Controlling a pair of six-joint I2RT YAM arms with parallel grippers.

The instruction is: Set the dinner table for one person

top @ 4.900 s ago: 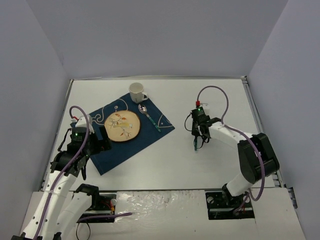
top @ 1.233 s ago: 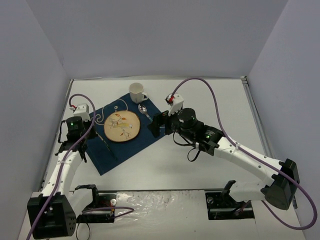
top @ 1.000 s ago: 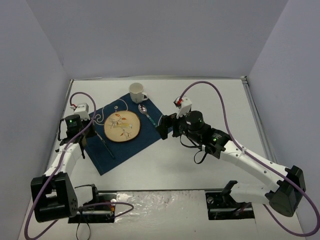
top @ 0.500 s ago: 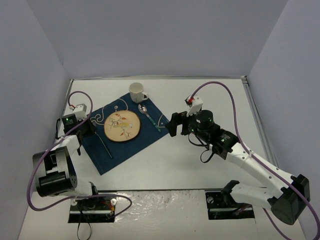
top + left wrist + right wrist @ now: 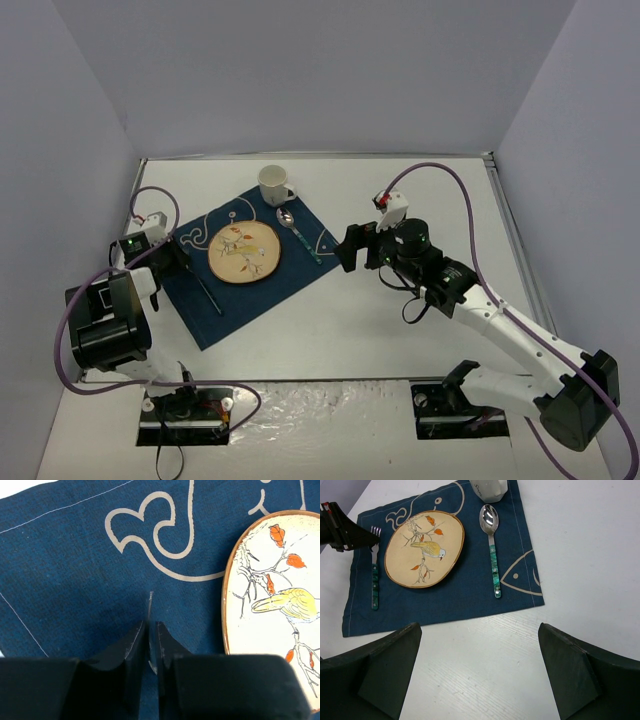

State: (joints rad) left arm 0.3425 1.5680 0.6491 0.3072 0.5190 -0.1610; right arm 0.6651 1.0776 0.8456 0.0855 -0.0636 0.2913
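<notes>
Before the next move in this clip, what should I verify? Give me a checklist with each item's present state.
1. Fork flat on the placemat, left of the plate: not ok; it is turned up on its edge.
2. Left gripper clear of the fork: cannot tell; its fingers stand close on either side of the tines.
3. Right gripper open and empty: ok.
4. Spoon on the placemat, right of the plate and apart from it: ok.
5. Mug upright beyond the plate: ok.
6. Placemat square with the dinner table edge: not ok; it lies at an angle.
</notes>
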